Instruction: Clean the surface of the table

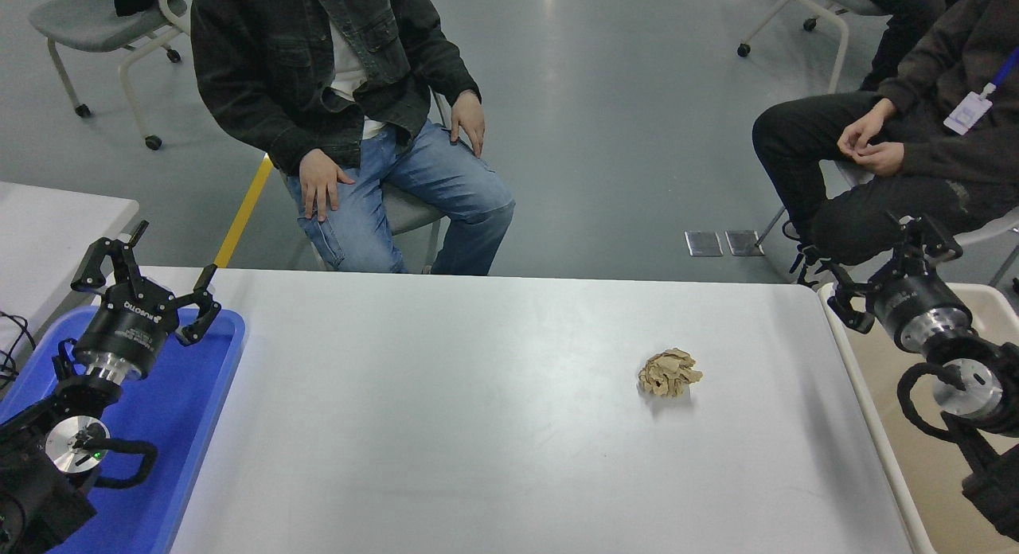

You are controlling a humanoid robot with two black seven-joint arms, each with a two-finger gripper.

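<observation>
The white-grey table surface (pixel 446 411) fills the lower middle of the head view. On its right half lies a crumpled beige paper wad (pixel 669 372). My right gripper (pixel 885 272) is open and empty, raised over the far corner where the table meets the bin, well to the right of the wad and beyond it. My left gripper (pixel 150 282) stays parked, open and empty, over the far end of the blue tray.
A blue plastic tray (pixel 203 395) lies at the table's left edge and a beige bin (pixel 872 431) stands against its right edge. One person sits behind the table at left (pixel 342 100), another at the far right (pixel 899 148). Office chairs stand beyond.
</observation>
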